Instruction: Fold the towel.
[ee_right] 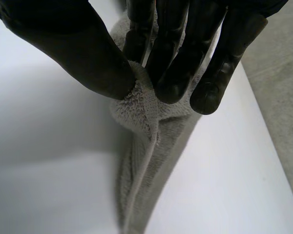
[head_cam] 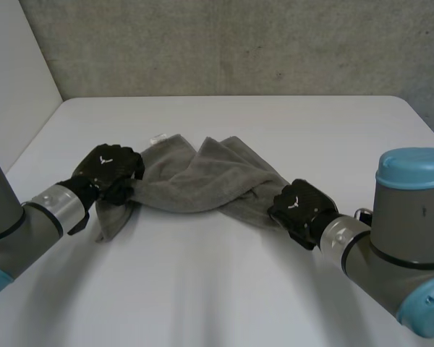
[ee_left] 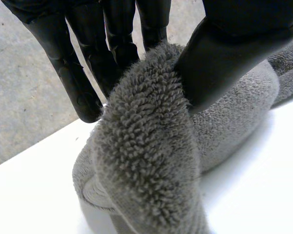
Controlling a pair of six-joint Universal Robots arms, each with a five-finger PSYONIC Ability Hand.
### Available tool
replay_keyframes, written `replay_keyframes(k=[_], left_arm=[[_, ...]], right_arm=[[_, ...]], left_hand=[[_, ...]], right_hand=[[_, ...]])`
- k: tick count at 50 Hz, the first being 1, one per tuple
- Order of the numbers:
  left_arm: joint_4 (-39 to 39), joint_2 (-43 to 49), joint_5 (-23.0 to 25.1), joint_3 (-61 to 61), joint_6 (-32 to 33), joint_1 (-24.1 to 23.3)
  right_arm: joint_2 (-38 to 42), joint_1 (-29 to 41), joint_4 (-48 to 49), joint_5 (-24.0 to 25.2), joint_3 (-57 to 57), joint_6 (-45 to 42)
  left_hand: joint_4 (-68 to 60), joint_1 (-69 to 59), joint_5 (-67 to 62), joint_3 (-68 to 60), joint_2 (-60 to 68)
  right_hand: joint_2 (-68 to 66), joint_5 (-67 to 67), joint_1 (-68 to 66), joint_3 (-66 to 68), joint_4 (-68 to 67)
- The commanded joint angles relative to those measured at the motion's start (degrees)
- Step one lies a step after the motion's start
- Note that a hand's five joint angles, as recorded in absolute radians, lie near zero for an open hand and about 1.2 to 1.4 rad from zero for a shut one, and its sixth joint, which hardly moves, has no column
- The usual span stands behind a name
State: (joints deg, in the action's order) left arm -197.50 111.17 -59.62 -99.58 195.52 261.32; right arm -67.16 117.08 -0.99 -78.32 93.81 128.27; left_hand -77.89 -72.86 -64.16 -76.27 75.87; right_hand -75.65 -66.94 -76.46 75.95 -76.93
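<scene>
A grey terry towel [head_cam: 195, 177] lies crumpled and twisted across the middle of the white table [head_cam: 224, 289]. My left hand [head_cam: 108, 172] grips the towel's left end; in the left wrist view its thumb [ee_left: 224, 63] and fingers [ee_left: 88, 73] pinch a thick fold of towel [ee_left: 146, 146]. My right hand [head_cam: 301, 208] holds the towel's right end. There its thumb [ee_right: 88, 58] and fingers [ee_right: 180, 63] pinch a hemmed edge of the towel [ee_right: 141, 112], which trails away below them onto the table.
A small white label [head_cam: 158, 137] sticks out at the towel's far left edge. A grey concrete wall [head_cam: 239, 43] stands behind the table. Bare tabletop lies in front of the towel and behind it.
</scene>
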Motion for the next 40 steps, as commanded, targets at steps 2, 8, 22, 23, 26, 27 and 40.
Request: replay_keyframes(k=[2,8,22,23,26,27,40], left_arm=[[0.54,-4.55,0.29,-7.28,0.04,-0.99],[0.54,-7.81,2.05,-10.99,0.30,-1.87],[5.02,-13.35,1.79,-11.69,-0.40,2.87],[5.81,-13.96,1.96,-11.95,-0.49,4.18],[6.78,-14.58,1.88,-12.22,-0.66,5.86],[6.78,-14.58,1.88,-12.22,-0.66,5.86],[6.96,-15.63,1.79,-16.34,-1.37,9.82]], right_arm=[[-4.29,-2.03,-0.41,1.77,4.27,-0.92],[-8.78,-5.90,-1.29,3.26,6.12,-4.61],[-13.35,-5.28,-1.29,4.05,-3.79,9.94],[-12.83,-4.93,-1.47,4.49,-5.99,12.94],[-9.15,-3.44,-1.99,6.07,-10.47,17.52],[-9.13,-3.43,-2.00,6.08,-10.49,17.54],[17.24,5.97,-15.53,6.78,-42.04,27.56]], left_hand=[[-0.64,-5.66,-4.36,-2.25,2.65],[39.91,34.89,36.19,38.30,-37.90],[67.17,62.14,63.44,65.55,-65.15],[67.17,62.14,63.44,65.55,-65.15],[67.17,62.14,63.44,65.55,-65.15],[67.17,62.14,63.44,65.55,-65.15],[66.50,61.47,62.77,64.88,-64.48]], right_hand=[[-4.35,-3.06,-3.54,4.05,-3.07],[25.69,26.99,26.51,-26.00,26.98],[65.65,66.94,66.46,-65.95,66.93],[65.65,66.94,66.46,-65.95,66.93],[65.65,66.94,66.46,-65.95,66.93],[65.65,66.94,66.46,-65.95,66.93],[65.65,66.94,66.46,-65.95,66.93]])
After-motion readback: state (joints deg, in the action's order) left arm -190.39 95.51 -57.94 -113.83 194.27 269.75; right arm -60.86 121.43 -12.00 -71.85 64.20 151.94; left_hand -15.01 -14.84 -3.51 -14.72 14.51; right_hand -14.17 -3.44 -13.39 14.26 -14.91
